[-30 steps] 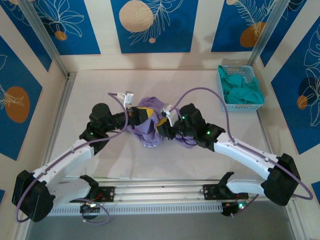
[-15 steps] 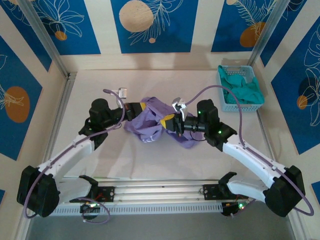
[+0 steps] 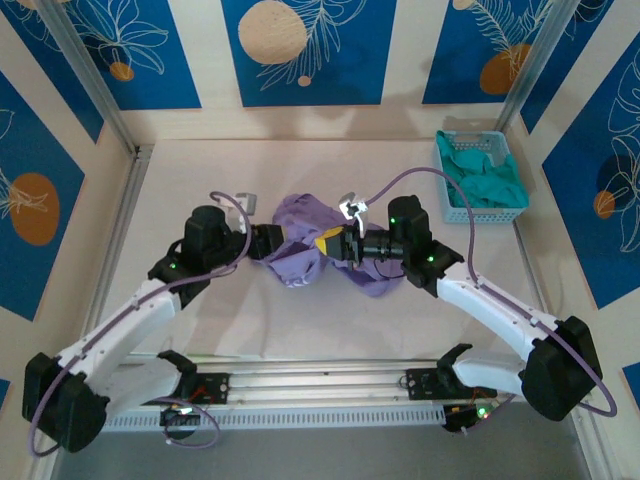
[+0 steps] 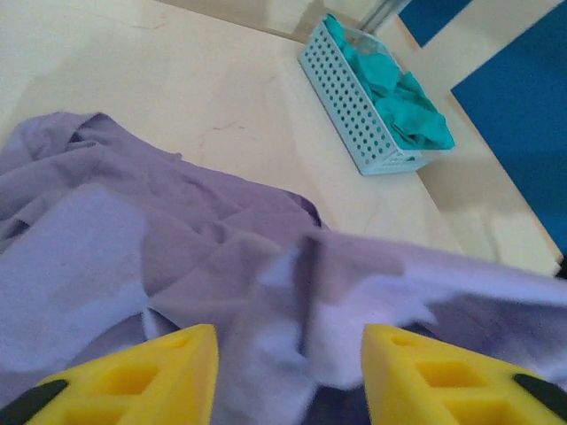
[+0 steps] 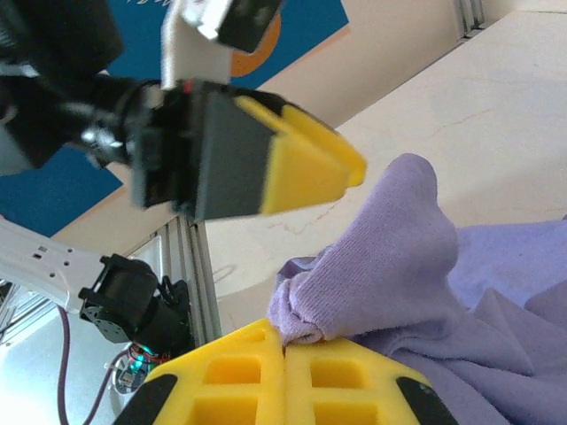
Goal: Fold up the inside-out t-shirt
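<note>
While the shirt (image 3: 300,240) lay crumpled mid-way across the table (image 3: 200,180), no fold made yet, the right claw (image 5: 283,341) pinched a ridge of it and the left claw (image 4: 288,359) stood apart.

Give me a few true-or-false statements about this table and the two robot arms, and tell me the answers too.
1. The purple t-shirt lies crumpled near the middle of the table. True.
2. The right gripper is shut on a fold of the purple t-shirt. True.
3. The left gripper is clamped tight. False: its yellow fingers stand apart, with the shirt just beyond them.
4. The basket is empty. False: it holds teal cloth.
5. The basket sits at the far left corner. False: it is at the far right of the table.
</note>
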### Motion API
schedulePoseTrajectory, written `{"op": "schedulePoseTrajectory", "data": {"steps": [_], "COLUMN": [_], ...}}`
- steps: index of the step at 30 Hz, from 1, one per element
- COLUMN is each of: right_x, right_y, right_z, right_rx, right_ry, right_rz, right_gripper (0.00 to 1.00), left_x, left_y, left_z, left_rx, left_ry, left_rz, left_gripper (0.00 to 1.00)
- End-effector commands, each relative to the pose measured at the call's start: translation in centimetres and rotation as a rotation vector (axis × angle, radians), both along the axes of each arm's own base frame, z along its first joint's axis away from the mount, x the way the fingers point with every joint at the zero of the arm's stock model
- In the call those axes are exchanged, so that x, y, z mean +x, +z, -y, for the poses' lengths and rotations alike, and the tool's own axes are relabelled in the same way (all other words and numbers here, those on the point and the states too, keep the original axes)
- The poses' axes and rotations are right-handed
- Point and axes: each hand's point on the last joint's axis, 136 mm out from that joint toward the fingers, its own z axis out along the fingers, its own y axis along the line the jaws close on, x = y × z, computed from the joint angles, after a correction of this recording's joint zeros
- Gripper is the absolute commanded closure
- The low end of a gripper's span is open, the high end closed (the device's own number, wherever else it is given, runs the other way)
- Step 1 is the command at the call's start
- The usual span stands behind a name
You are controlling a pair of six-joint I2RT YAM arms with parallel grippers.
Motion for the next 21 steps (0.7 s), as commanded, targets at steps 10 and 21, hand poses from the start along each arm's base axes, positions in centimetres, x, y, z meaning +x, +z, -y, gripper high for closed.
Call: {"op": "schedulePoseTrajectory", "data": {"steps": [10, 21], "right_x": [0.2, 0.8], "right_y": [1.0, -0.8], "right_z": [-0.1, 1.1], "right_rx": [0.023, -0.068], "right_ry": [-0.001, -0.07], "right_rz": [0.002, 0.026], "right_gripper": [1.0, 1.0], "left_x": [0.1, 1.3], "left_y": [-0.5, 3.0], "left_z": [2.5, 4.2], "left_rx": [0.165, 0.105], "left_ry": [-0.09, -0.122], "left_rz": [0.108, 0.213], "left_gripper": [0.52, 0.88]}}
